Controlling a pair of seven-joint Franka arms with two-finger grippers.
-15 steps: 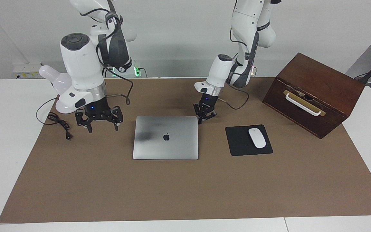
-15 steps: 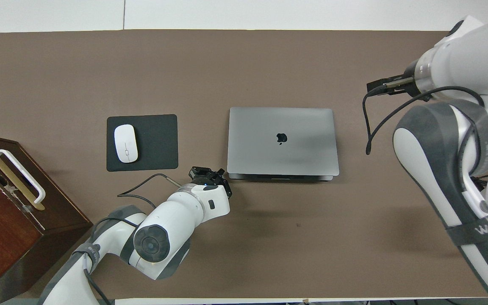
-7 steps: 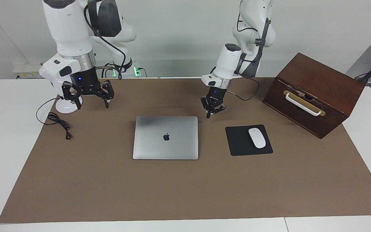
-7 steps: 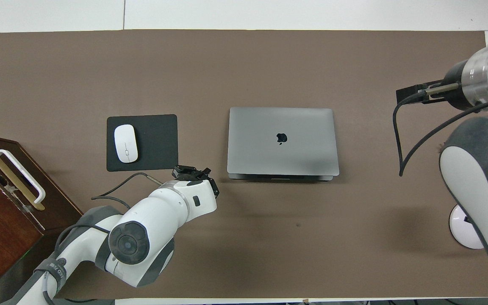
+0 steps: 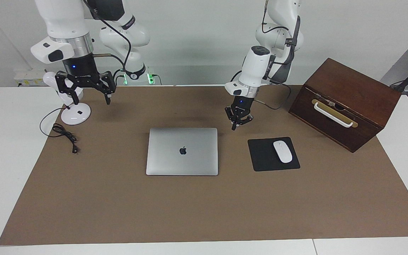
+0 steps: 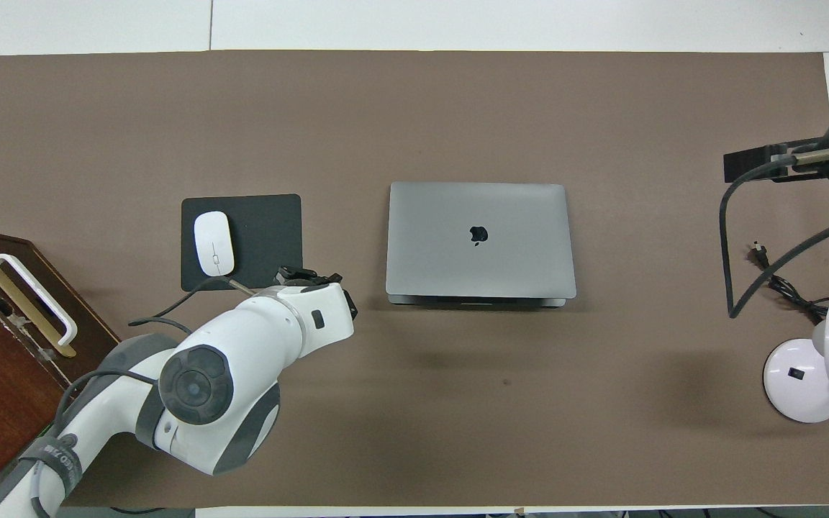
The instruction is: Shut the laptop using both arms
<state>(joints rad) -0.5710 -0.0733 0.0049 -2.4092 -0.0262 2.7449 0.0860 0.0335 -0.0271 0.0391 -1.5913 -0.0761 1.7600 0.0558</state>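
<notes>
I see the tabletop (image 5: 83, 212) carrying the laptop (image 5: 182, 151), lid down and flat, its long axis running between the arms' ends, hinge edge away from the robots. My right tool (image 5: 85, 90) hangs released, raised over the tabletop's edge well apart from the laptop. My left tool (image 5: 238, 120) is clenched on nothing, raised just off a corner of the laptop's opening edge.

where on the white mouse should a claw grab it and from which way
Probably across its two long sides at the middle, coming straight down. The mouse lies flat on the black mouse pad, a low rounded oval with its narrow width easiest to span, and nothing crowds it from above.
</notes>
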